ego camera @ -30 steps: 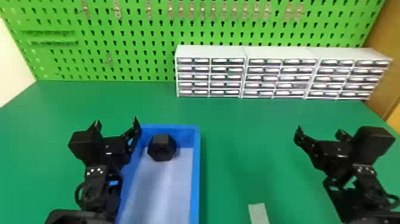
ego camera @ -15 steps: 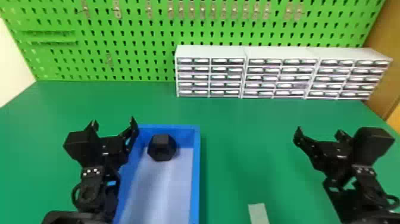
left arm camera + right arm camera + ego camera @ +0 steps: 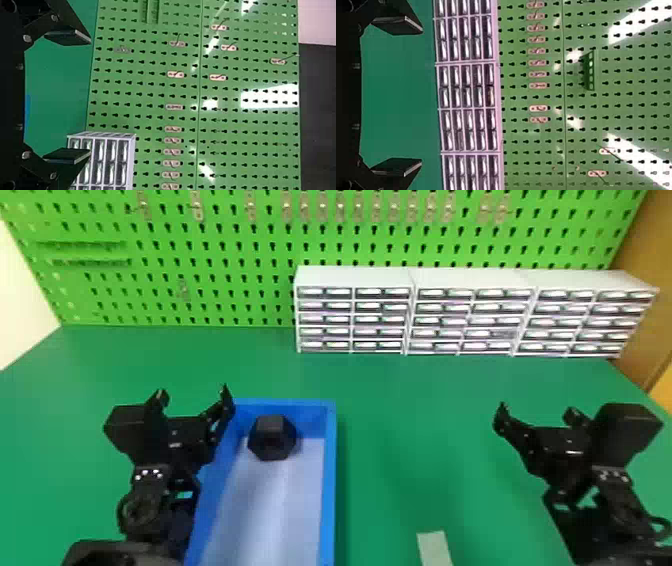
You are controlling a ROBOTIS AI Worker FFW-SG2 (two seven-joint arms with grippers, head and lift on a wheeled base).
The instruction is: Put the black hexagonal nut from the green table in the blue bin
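Observation:
The black hexagonal nut (image 3: 272, 437) lies inside the blue bin (image 3: 328, 490), at its far end against the back wall. My left gripper (image 3: 192, 400) is above the bin's left edge, left of the nut, its fingers spread with nothing between them. In the left wrist view the same gripper (image 3: 88, 97) is open. Over the right part of the green table (image 3: 400, 440), my right gripper (image 3: 537, 415) stands open and empty, well away from the bin. The right wrist view has this gripper (image 3: 421, 98) with its fingers wide apart.
White drawer cabinets (image 3: 470, 282) stand at the back of the table, in front of a green pegboard (image 3: 225, 290). A small pale strip (image 3: 434, 547) lies near the front edge, right of the bin.
My left gripper has barely moved. The nut, the bin and the right arm stay where they were.

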